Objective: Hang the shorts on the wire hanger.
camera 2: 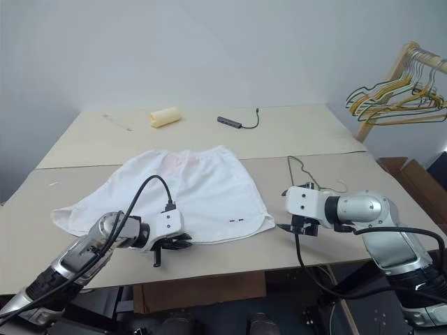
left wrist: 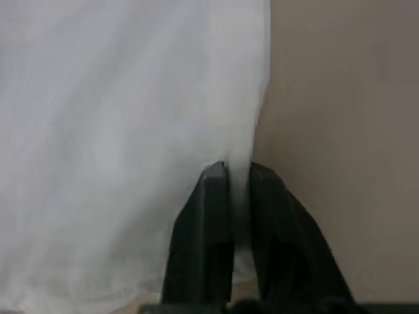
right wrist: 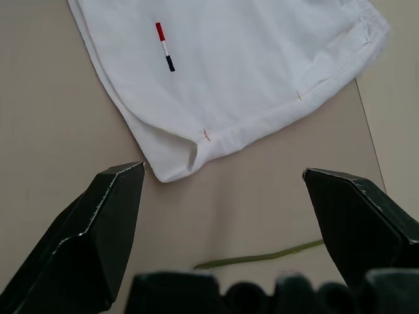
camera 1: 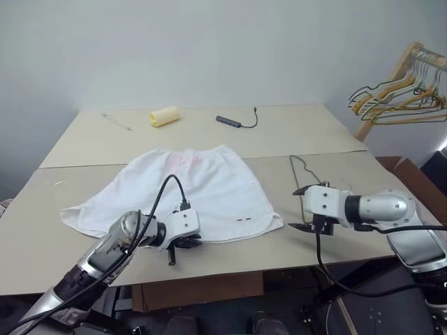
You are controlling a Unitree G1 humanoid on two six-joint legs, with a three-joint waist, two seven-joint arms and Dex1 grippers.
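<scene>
- The shorts (camera 1: 185, 192) are laid out flat on the beige table (camera 1: 293, 136), waistband toward the far side, hems toward the near edge.
- The left gripper (camera 1: 183, 246) is parked at the near hem, and its two fingers (left wrist: 206, 222) are seen pinched together on the edge of the white fabric, so a bit of hem is pretty much clamped.
- The right gripper (camera 1: 302, 208) is held just off the right corner of the shorts, not touching them, with its fingers (right wrist: 98, 229) spread wide and nothing between them.
- The wire hanger (right wrist: 258, 256) is spotted as a thin greenish wire lying on the table beside that corner, close to the right gripper.
- A small red and dark mark (right wrist: 165, 46) can be seen near the hem.
</scene>
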